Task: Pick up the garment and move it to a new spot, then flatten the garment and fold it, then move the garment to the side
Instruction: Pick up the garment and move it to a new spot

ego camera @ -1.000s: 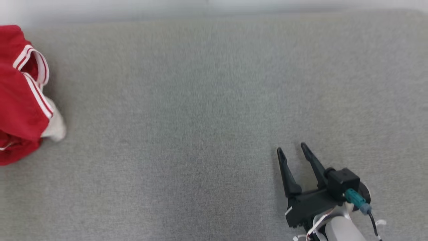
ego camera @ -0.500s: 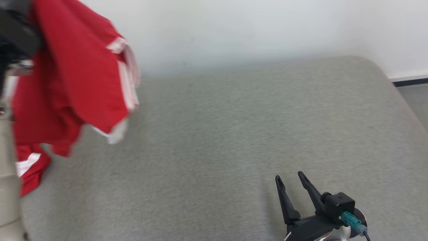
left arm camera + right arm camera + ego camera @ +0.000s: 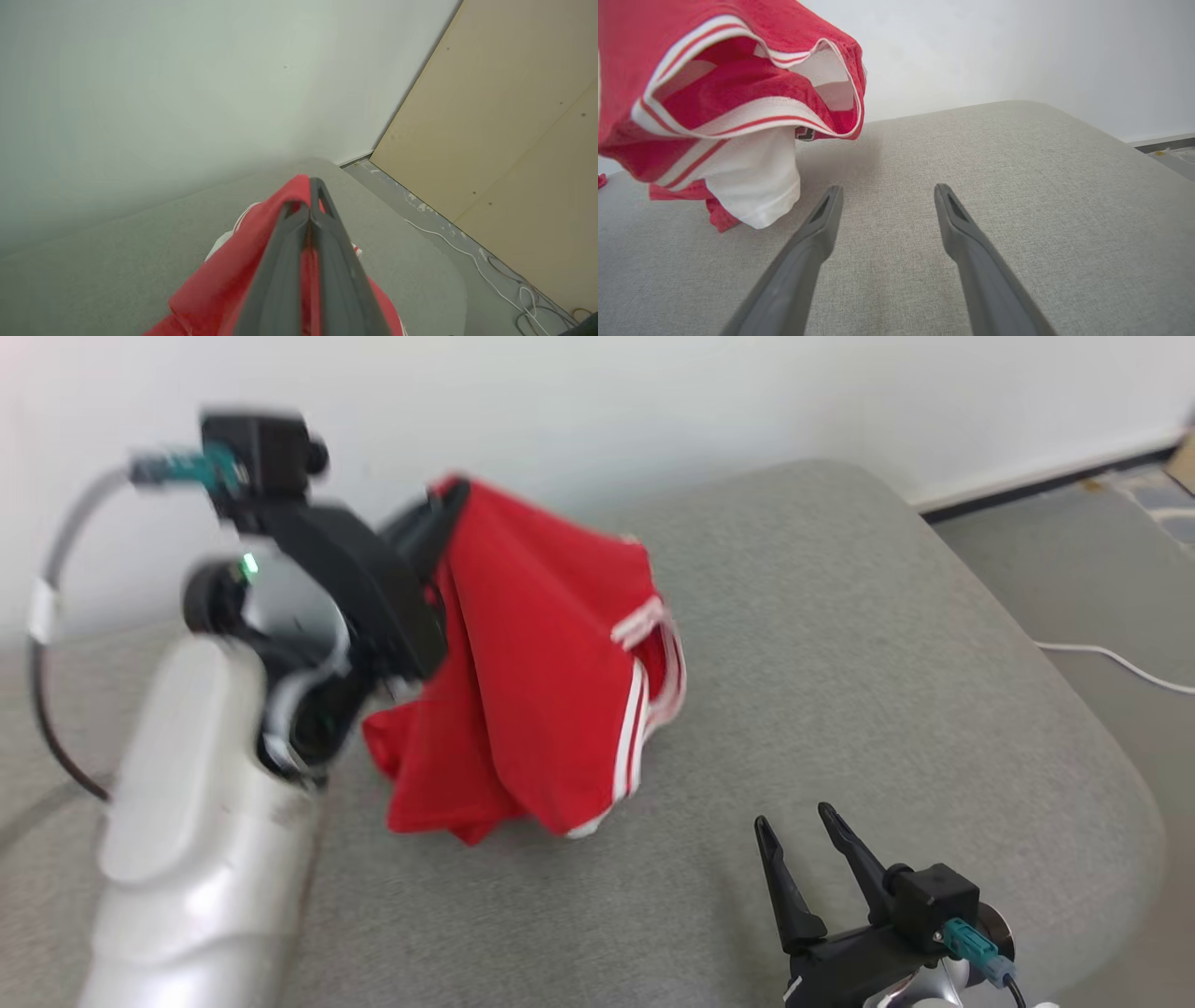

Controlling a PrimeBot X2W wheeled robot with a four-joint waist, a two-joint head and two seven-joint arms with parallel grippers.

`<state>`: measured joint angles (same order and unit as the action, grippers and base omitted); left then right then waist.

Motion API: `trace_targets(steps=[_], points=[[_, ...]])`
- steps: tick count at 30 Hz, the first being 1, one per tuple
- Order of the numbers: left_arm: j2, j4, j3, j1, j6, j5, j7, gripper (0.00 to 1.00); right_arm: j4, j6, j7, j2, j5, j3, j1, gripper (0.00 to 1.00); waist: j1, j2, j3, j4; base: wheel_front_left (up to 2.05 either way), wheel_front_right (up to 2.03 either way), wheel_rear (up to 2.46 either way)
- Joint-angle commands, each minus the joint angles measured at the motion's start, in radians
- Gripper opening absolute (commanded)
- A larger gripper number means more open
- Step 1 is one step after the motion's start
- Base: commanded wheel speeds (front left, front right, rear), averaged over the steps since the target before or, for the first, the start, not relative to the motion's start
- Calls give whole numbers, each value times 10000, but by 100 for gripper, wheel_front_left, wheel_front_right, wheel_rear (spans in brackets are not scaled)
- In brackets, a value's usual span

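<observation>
Red white-striped fabric garment (image 3: pixel 551 691): hangs long axis downward from your left tool (image 3: pixel 446 513), which pinches its top edge, over the grey fabric-covered desk (image 3: pixel 887 644). Your right tool (image 3: pixel 794 821): spread, empty, garment ahead-left of it.

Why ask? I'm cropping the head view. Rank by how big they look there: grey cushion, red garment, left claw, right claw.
1. grey cushion
2. red garment
3. left claw and right claw: not ranked, since the left one is blurred, raised toward the camera and shut on the cloth.

Open cushion (image 3: pixel 887 663) right of garment (image 3: pixel 541 691)
</observation>
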<state>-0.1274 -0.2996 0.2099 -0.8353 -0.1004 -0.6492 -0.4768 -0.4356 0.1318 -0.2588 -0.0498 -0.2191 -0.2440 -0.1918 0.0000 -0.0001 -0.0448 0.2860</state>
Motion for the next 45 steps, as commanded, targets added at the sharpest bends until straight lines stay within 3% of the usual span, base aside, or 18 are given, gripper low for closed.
trace_targets(steps=[1,4,10,11,12,13,18,25,29,36,45], points=[[48,-192,23,308,-37,79,325,0,46,-21,-10,-11,119,-19,-95,100,0,1,-357,473,0,0,0],[227,-953,204,881,-18,294,1063,0,75,-21,29,-11,132,-49,-88,100,0,1,-449,655,0,0,0],[56,-2818,1256,1612,68,1711,2314,0,133,-21,173,-10,371,195,138,100,0,1,-361,649,0,0,0],[77,-3078,1369,1679,78,1810,2501,31,169,-21,190,-8,402,248,172,100,0,1,-332,598,0,0,0],[156,-3320,1404,1763,112,1853,2733,91,198,-21,216,-11,443,334,213,100,0,1,-287,522,0,0,0],[211,-3512,1498,1822,80,1938,2919,100,223,-21,272,-10,479,408,261,100,0,1,-236,433,0,0,0],[388,-3902,1522,2205,270,2009,4462,100,421,-21,411,-14,651,799,572,100,0,1,132,-151,0,0,0],[295,-3237,1135,3629,624,2112,7120,100,746,-21,559,-10,890,1638,1063,100,0,1,765,-1218,0,0,0],[-48,-1927,429,4841,854,2330,7426,100,1072,-21,727,-11,1171,2185,1398,100,0,1,1086,-1884,0,0,0],[0,321,-1008,7072,796,2753,7411,100,1639,-21,992,-11,1445,2752,1728,100,0,1,1403,-2511,0,0,0],[160,1224,-1979,8823,580,3353,7414,100,2080,-21,1153,-10,1449,2737,1972,100,0,1,1521,-2735,0,0,0]])
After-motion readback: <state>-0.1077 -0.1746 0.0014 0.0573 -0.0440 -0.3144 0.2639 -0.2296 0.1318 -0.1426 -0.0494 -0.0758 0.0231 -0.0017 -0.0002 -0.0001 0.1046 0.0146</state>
